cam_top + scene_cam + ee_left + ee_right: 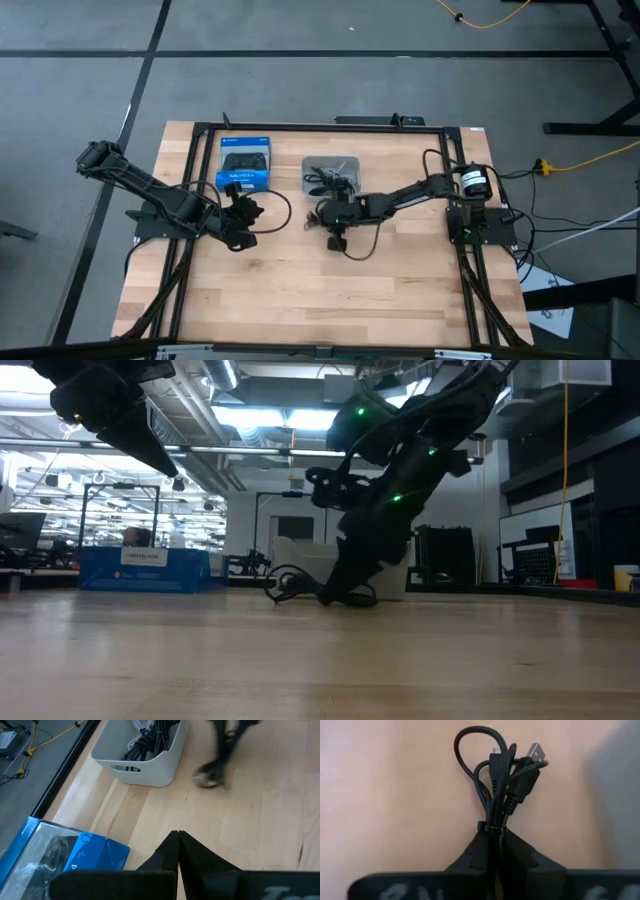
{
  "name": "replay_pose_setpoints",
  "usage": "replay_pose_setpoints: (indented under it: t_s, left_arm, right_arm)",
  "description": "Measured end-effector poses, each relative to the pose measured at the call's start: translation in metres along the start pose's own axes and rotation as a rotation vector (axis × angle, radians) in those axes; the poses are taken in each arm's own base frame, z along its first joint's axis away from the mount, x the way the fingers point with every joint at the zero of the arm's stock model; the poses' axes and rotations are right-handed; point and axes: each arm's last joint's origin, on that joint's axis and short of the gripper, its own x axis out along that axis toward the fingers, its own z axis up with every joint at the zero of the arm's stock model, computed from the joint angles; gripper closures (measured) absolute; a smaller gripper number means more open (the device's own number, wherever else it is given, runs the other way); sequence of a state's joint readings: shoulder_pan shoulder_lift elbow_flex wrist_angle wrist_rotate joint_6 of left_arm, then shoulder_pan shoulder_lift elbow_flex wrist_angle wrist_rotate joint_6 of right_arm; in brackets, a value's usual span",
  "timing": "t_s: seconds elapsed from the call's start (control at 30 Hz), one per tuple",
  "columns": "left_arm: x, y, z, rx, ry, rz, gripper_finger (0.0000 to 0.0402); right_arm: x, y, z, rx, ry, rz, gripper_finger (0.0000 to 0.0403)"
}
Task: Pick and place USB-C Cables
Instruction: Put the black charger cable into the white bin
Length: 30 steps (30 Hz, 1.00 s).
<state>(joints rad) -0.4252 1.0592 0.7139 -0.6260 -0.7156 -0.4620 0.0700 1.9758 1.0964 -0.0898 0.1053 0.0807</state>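
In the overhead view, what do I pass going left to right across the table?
Left gripper, fingers shut and empty → blue box just behind it → grey bin with more cables → right gripper, shut on a black USB-C cable → right arm base.

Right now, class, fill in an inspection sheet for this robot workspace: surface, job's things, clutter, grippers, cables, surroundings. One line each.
Surface: wooden table, framed by dark rails.
Job's things: one black coiled cable pinched in the right gripper; more cables, black and one light, in the grey bin.
Clutter: blue box picturing a game controller, beside the bin.
Grippers: right gripper shut on the cable, low over the table just in front of the bin; left gripper shut, empty, near the blue box.
Cables: robot's own black wire loops across the table.
Surroundings: grey floor, yellow cord, workshop behind.
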Motion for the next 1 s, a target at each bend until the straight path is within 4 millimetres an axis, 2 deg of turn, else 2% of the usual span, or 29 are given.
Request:
replay_pose_setpoints:
  t_s: [0.13, 0.23, 0.37, 0.47, 0.67, 0.93, 1.0]
  left_arm:
    - [0.000, 0.000, 0.000, 0.000, 0.000, 0.000, 0.0401]
    - [0.000, 0.000, 0.000, 0.000, 0.000, 0.000, 0.0401]
    - [0.000, 0.000, 0.000, 0.000, -0.001, 0.000, 0.0401]
    - [0.000, 0.000, 0.001, -0.004, -0.005, -0.002, 0.0401]
    - [0.000, -0.001, 0.001, -0.006, -0.007, -0.003, 0.0401]
    - [0.000, -0.001, 0.001, -0.007, -0.008, -0.003, 0.0401]
    - [0.000, -0.001, 0.001, -0.007, -0.008, -0.003, 0.0401]
  right_arm:
    - [-0.026, 0.017, 0.008, -0.030, -0.037, 0.067, 0.0371]
    - [-0.056, 0.023, 0.019, -0.057, -0.110, 0.013, 0.0371]
    - [-0.090, 0.017, 0.026, -0.132, -0.160, -0.171, 0.0371]
    - [-0.108, 0.001, 0.030, -0.144, -0.170, -0.292, 0.0371]
    - [-0.118, -0.040, 0.037, -0.150, -0.176, -0.377, 0.0371]
    - [-0.099, -0.097, 0.030, -0.129, -0.100, -0.392, 0.0370]
    - [-0.097, -0.107, 0.029, -0.109, -0.096, -0.397, 0.0351]
